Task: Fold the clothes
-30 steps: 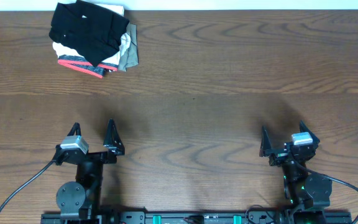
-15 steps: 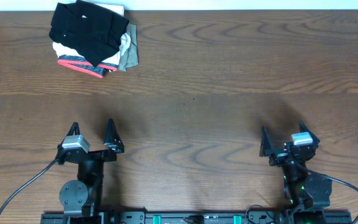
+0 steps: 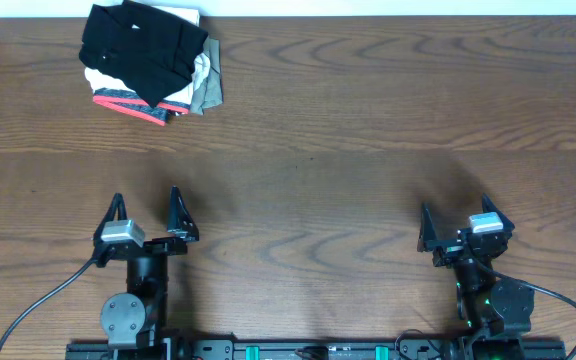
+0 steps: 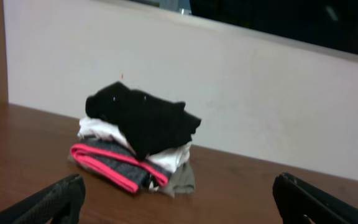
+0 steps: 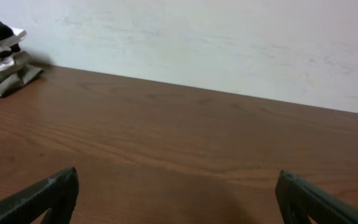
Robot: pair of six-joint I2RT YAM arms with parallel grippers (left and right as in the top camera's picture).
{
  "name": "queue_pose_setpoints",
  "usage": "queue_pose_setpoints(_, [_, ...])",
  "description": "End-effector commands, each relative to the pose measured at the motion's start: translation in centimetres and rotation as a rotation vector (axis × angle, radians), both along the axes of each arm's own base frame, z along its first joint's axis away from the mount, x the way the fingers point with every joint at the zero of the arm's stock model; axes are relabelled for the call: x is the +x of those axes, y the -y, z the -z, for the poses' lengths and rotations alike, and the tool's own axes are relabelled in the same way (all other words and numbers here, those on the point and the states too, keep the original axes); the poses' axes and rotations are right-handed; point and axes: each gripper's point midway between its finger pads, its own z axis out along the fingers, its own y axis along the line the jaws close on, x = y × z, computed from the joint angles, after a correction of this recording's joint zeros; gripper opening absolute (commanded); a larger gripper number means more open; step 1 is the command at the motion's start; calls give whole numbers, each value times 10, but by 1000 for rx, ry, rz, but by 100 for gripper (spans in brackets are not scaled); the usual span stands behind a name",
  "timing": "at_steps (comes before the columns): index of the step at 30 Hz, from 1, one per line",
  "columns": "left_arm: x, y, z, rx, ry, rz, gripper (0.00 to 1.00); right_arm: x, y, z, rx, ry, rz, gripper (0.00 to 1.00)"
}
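A brown wooden table [image 3: 368,150] with a strong grain is stretching across the whole scene, and both arms are sitting at its near edge. The left gripper [image 3: 147,200] is hovering over bare wood on the near left with its jaws spread wide and nothing between them. In the left wrist view, its dark fingertips [image 4: 55,199] are showing only at the bottom corners. The right gripper [image 3: 455,210] is resting well apart on the near right, also gaping wide and holding nothing. Its fingers [image 5: 42,196] are framing bare table in the right wrist view.

Far beyond the left gripper, in the far left corner of the table, the black shirt [image 3: 140,45] is lying crumpled on top of a small stack of folded clothes. It is draping over a white garment [image 4: 101,129]. Under that a grey garment with red trim [image 4: 114,168] is poking out toward the near side. An olive garment [image 4: 180,180] is peeking out at the bottom on the stack's right side. Neither gripper is touching the stack. Behind it a pale wall [image 4: 260,93] is rising from the table's far edge.
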Motion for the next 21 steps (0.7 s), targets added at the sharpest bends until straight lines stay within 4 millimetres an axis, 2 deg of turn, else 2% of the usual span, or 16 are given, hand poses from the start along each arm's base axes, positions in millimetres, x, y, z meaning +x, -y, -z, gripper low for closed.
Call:
queue_pose_setpoints(1, [0, 0, 4, 15, 0, -2, 98, 0, 2, 0, -1, 1, 6, 99])
queue_pose_setpoints(6, [1, -1, 10, 20, -22, -7, 98, 0, 2, 0, -1, 1, 6, 99])
queue_pose_setpoints(14, [2, -1, 47, 20, -173, -6, 98, 0, 2, 0, -1, 1, 6, 99])
queue_pose_setpoints(18, [0, -1, 72, 20, -277, -4, 98, 0, 2, 0, -1, 1, 6, 99])
queue_pose_setpoints(21, [0, -1, 74, 20, -284, -4, 98, 0, 2, 0, -1, 1, 6, 99])
